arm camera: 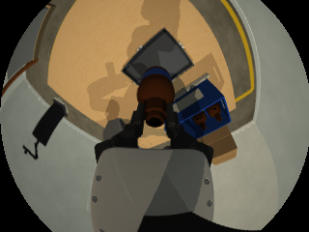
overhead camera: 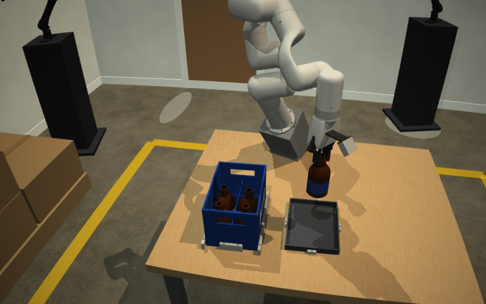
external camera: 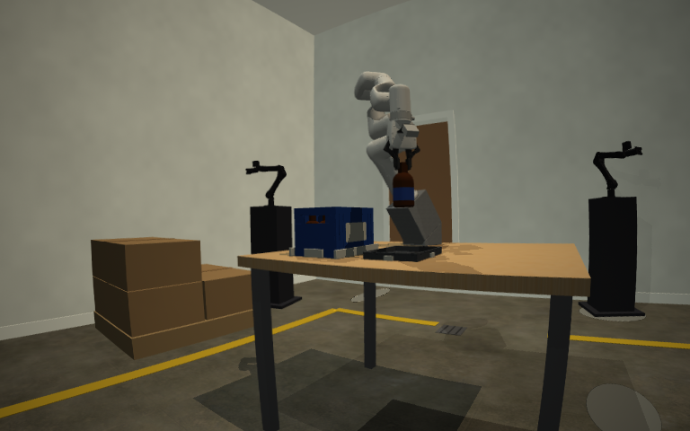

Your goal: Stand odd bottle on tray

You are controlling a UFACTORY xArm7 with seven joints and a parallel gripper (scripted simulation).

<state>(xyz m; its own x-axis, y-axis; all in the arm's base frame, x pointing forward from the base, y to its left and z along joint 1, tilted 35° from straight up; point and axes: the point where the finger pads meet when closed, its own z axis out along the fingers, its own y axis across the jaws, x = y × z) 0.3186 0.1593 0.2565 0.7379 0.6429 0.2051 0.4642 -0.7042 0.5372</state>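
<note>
My gripper [overhead camera: 321, 156] is shut on the neck of a brown bottle with a blue label [overhead camera: 317, 179]. The bottle hangs upright, well above the table, over the far edge of the dark tray [overhead camera: 312, 225]. It also shows in the side view [external camera: 403, 185], high above the tray [external camera: 403, 250], and in the wrist view [arm camera: 156, 93] below the fingers. The blue crate [overhead camera: 235, 209] stands left of the tray and holds several brown bottles [overhead camera: 236, 202]. The crate also shows in the side view [external camera: 332, 229] and the wrist view [arm camera: 203, 111].
The arm's grey base [overhead camera: 285, 136] stands at the table's far edge, behind the crate and tray. Black pedestals [overhead camera: 61, 89] [overhead camera: 423, 71] stand on the floor at both sides. Cardboard boxes [overhead camera: 31, 186] are stacked at the left.
</note>
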